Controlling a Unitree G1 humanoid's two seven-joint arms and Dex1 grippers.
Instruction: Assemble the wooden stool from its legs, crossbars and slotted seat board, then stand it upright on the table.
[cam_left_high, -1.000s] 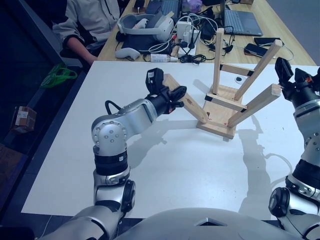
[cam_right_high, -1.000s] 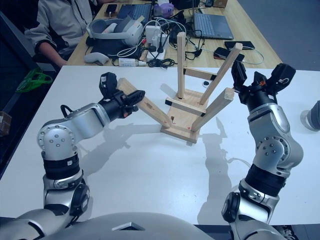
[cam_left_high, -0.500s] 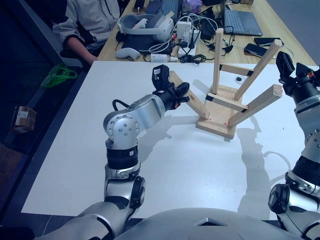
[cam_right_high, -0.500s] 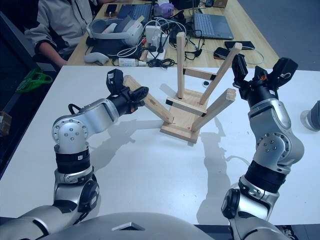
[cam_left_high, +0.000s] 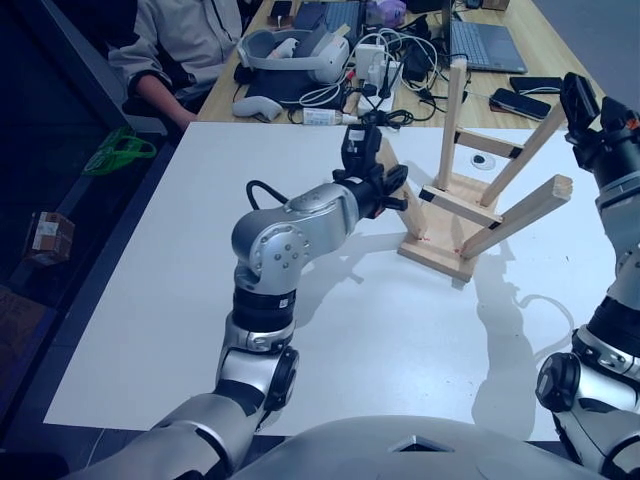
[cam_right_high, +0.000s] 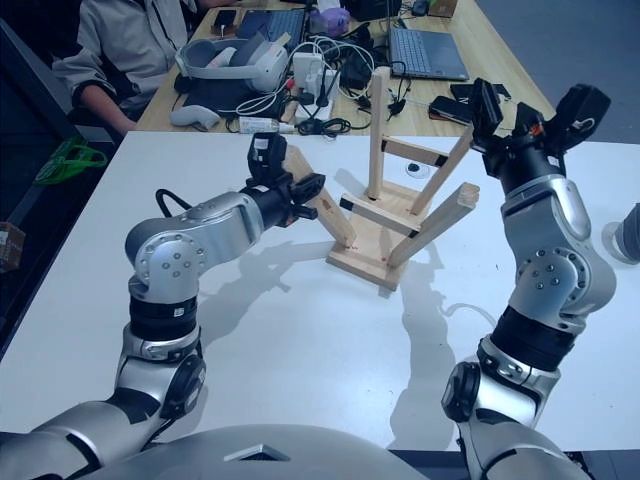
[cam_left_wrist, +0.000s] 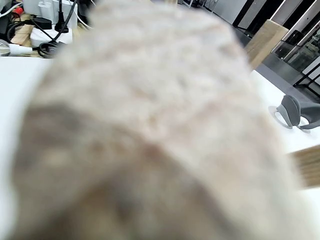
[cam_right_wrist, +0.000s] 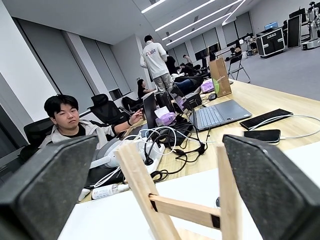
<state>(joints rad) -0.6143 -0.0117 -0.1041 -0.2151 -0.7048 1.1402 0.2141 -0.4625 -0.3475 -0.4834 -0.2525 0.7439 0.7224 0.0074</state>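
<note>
From the head, the stool (cam_left_high: 440, 240) sits tipped, legs up, on the table (cam_left_high: 150, 300), with the left gripper (cam_left_high: 385, 190) pinching one leg (cam_left_high: 412, 222). At the left wrist, that leg blurs close against the camera. At the right wrist, the right gripper (cam_right_wrist: 160, 185) has its fingers (cam_right_wrist: 50, 185) spread but empty, short of any leg; I would close them squarely before righting the stool.

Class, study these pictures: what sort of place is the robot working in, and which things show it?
Probably an open-plan office or lab: a wooden desk carries a laptop, a headset and tangled cables, and beyond it stand office chairs under long ceiling strip lights.
</note>
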